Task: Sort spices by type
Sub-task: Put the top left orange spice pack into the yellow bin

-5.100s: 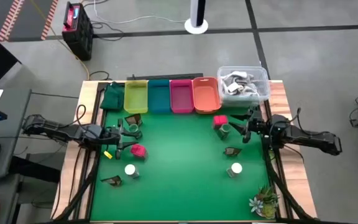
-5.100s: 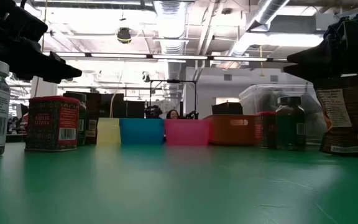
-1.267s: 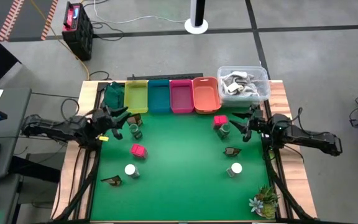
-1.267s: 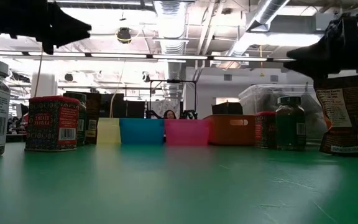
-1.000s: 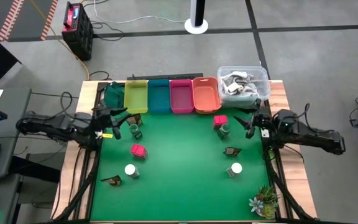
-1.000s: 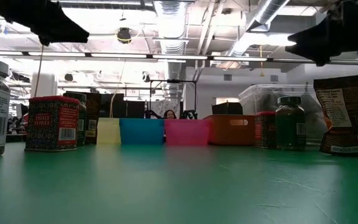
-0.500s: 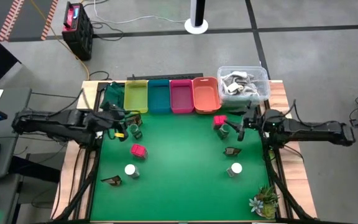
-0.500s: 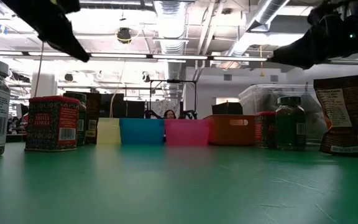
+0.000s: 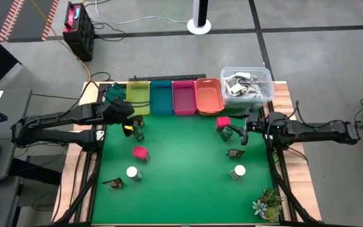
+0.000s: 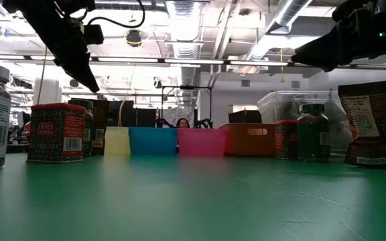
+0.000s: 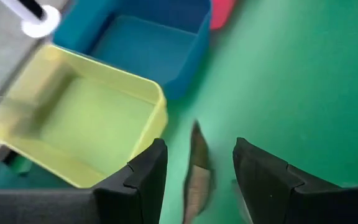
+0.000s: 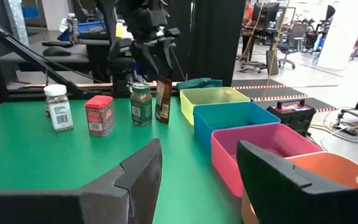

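Observation:
My left gripper [image 9: 128, 122] [image 11: 199, 148] is open and points down over a brown packet [image 11: 197, 177] that stands near the yellow bin [image 9: 137, 98]; its fingers are on either side, apart from it. A dark green jar [image 9: 137, 134], a red-pink block [image 9: 140, 152], a white-capped jar [image 9: 132, 173] and another packet [image 9: 113, 183] stand on the left half of the mat. My right gripper [image 9: 239, 130] [image 12: 199, 148] is open, held level beside a red-pink block [image 9: 222, 122] and a green jar [image 9: 227, 132]. A packet [image 9: 234, 153] and a white-capped jar [image 9: 238, 171] stand nearer.
Yellow, blue [image 9: 161, 98], pink [image 9: 183, 98] and orange [image 9: 208, 96] bins line the far edge. A clear tub [image 9: 246, 84] sits at the far right corner, a dark green cloth [image 9: 113, 96] at the far left, a spiky plant [image 9: 268, 203] at the near right corner.
My left gripper has moved toward the table's far edge, over the packet by the yellow bin, and has tipped its fingers downward. My right gripper has shifted toward the table's left, closer to the red-pink block and green jar. No object has moved.

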### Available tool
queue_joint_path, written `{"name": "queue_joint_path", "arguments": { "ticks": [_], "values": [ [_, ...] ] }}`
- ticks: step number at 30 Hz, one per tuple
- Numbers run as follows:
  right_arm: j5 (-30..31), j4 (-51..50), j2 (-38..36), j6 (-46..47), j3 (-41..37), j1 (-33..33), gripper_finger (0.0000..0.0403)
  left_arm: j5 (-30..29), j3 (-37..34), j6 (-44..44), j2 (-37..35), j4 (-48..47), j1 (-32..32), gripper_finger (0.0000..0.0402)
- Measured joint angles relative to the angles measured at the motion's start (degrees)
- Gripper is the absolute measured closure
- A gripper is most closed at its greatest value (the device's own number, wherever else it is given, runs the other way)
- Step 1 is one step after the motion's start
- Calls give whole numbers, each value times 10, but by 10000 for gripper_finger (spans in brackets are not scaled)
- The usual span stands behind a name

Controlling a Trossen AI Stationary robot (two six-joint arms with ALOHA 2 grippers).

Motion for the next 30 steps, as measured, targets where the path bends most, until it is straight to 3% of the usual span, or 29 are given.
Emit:
{"name": "queue_joint_path", "arguments": {
  "ticks": [4,10,14,20,24,30],
  "values": [
    [0,3,0,0,0,0,168,70,-1,8,12,-1,41,229],
    [0,6,0,0,0,0,168,81,-7,27,40,1,62,235],
    [0,6,0,0,0,0,168,81,-7,42,61,0,64,278],
    [0,6,0,2,0,0,168,82,-7,50,90,0,64,390],
    [0,4,0,13,0,0,168,88,0,52,91,-13,64,399],
    [0,3,1,15,0,-5,168,95,67,72,91,-26,64,401]
  ]
}}
